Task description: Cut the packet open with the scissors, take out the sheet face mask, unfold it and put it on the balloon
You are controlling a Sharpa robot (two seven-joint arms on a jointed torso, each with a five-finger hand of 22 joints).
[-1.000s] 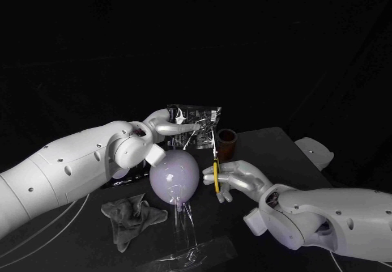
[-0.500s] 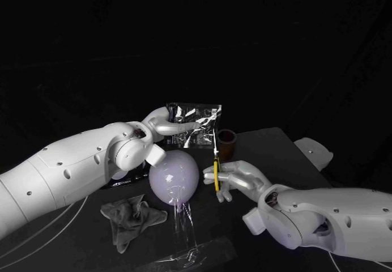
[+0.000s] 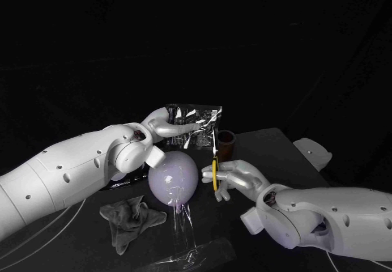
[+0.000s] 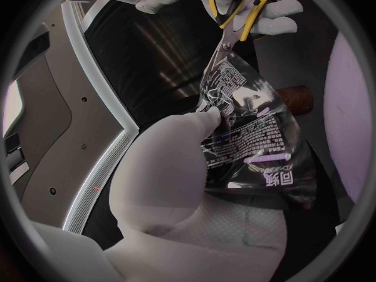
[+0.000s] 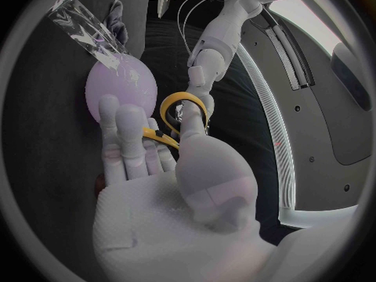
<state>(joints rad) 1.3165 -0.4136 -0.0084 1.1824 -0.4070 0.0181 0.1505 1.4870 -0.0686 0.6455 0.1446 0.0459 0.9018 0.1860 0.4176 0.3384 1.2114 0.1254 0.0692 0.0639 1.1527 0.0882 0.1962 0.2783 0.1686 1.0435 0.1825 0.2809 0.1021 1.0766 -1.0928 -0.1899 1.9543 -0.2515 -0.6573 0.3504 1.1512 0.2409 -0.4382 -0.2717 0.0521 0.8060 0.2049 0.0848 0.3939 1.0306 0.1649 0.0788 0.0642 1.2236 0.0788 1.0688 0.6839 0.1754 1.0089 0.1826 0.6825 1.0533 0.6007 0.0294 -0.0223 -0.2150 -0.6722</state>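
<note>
Currently pinching with left hand (image 3: 167,127) the packet (image 3: 196,122), holding it up just above balloon (image 3: 173,178). Gripping scissors (image 3: 214,173) by yellow handles in right hand (image 3: 237,177), blades pointing up, meeting packet's edge. Seeing white small print plus larger characters on packet, not reading legibly.

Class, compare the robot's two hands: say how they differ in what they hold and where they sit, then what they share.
The left hand pinches the black packet; the right hand grips the yellow-handled scissors, blades pointing up. The left hand is raised past the balloon; the right hand sits lower, beside it. Shared: each holds its thing off the table, and the blades reach the packet's edge.
</note>
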